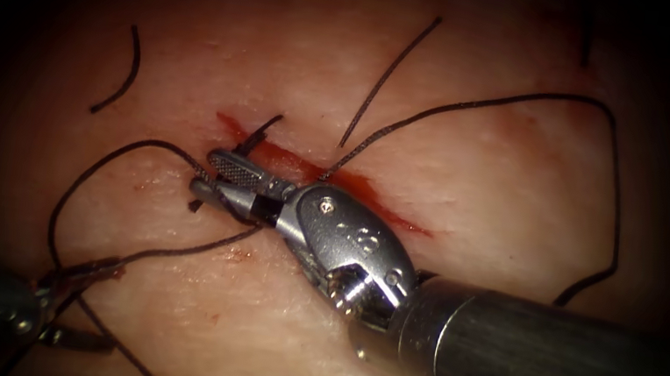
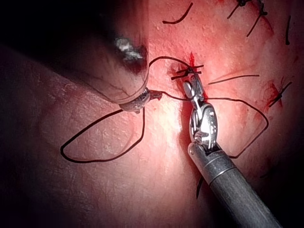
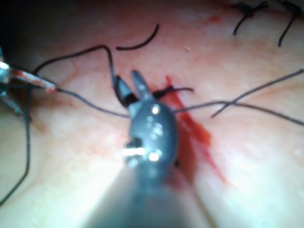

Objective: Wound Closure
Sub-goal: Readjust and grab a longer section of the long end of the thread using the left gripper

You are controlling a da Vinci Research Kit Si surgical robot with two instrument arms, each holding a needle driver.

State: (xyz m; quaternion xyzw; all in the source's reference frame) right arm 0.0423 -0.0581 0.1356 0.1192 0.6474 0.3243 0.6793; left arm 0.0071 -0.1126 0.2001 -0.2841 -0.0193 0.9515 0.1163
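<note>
The cut point(image 1: 352, 189) runs as a red line across the tissue point(image 1: 463, 163). My right tool point(image 1: 206, 173) comes in from the lower right and lies over the cut's left end, jaws open and holding nothing. A dark thread point(image 1: 489, 103) leaves the cut, arcs far right, and another length loops left past the right tool's tips. My left tool point(image 1: 106, 269), low on the left side, is open around this thread. In the right wrist view the open right tool point(image 3: 129, 80) sits beside a short thread tail point(image 3: 178, 89). The left tool point(image 2: 142, 99) is open around the thread point(image 2: 99, 156) there too.
Cut ends of thread point(image 1: 126, 73) lie on the tissue left of the cut, with another point(image 1: 386, 80) above it. Red fluid point(image 1: 295, 160) stains the cut's edges. Finished stitches point(image 3: 247, 12) sit farther along. The right tool's shaft point(image 1: 556, 372) covers the lower right.
</note>
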